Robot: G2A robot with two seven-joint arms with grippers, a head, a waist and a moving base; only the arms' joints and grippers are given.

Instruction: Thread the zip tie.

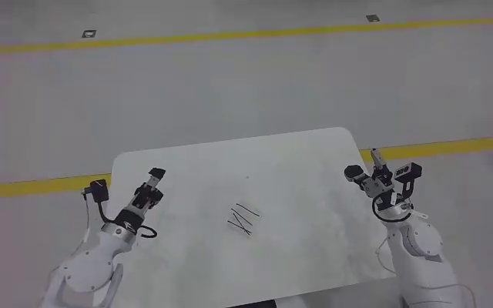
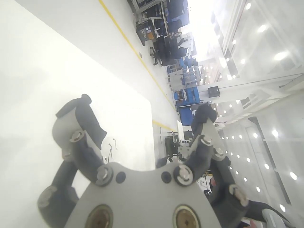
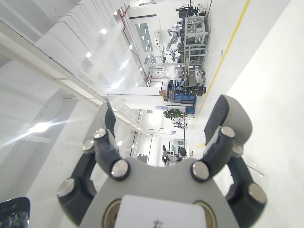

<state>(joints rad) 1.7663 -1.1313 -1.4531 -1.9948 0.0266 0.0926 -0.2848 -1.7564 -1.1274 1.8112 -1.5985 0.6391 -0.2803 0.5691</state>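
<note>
Near the middle of the white table (image 1: 192, 165), a little toward its near edge, lie the black zip ties (image 1: 243, 219). They are a few thin, straight strips in a loose cluster, some crossing one another, all flat on the tabletop. Both grippers are well apart from them.

Over the left part of the table, close to its left edge, hangs the left gripper (image 1: 156, 175), with its tips turned toward the table's far edge. In the left wrist view its two dark fingers (image 2: 90, 119) stand wide apart with nothing between them. One finger shows against the bright tabletop and the other against the room beyond the table's edge. Whether the tips touch the table cannot be told.

At the right edge of the table, near its rounded far right corner, is the right gripper (image 1: 365, 165), raised and also pointing away from the table's near edge. In the right wrist view its ribbed finger pads (image 3: 215, 117) are spread wide and hold nothing. The white tabletop runs along one side of that view, beside one of the fingers.

Around the table is pale grey floor (image 1: 254, 85). A yellow stripe (image 1: 431, 148) crosses the floor just beyond the table's far right corner, and it shows again past the table's left edge.
</note>
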